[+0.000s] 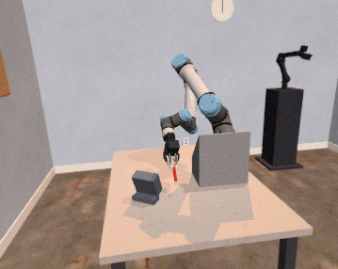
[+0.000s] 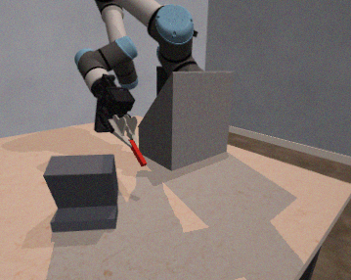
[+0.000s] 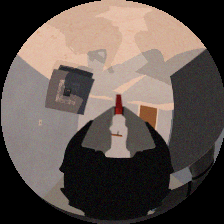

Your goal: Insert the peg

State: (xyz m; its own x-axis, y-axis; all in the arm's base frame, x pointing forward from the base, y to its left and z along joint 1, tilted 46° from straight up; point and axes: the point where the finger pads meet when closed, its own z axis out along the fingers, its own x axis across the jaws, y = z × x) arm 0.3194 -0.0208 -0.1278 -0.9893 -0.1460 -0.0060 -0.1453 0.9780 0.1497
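The red peg [image 1: 175,174] [image 2: 138,153] [image 3: 119,102] is held by one end in the fingertips of my gripper [image 1: 173,167] [image 2: 131,140] [image 3: 118,107], which is shut on it. The peg slants downward, its free end in the air above the table and touching nothing. The dark grey block with the sloped panel [image 1: 146,182] [image 2: 81,190] [image 3: 56,97] stands apart from the peg, left of it in all views. Its square hole [image 3: 67,92] shows only in the wrist view, with a lighter pattern around it. The top and exterior views see the block's other side, so the hole is hidden there.
A large grey block [image 1: 223,160] [image 2: 199,117] [image 3: 197,105] with one slanted side stands close to the right of the gripper and peg. The wooden table [image 1: 267,216] [image 2: 327,188] carries both blocks. A black pedestal [image 1: 282,127] with a small dark arm stands behind, off the table.
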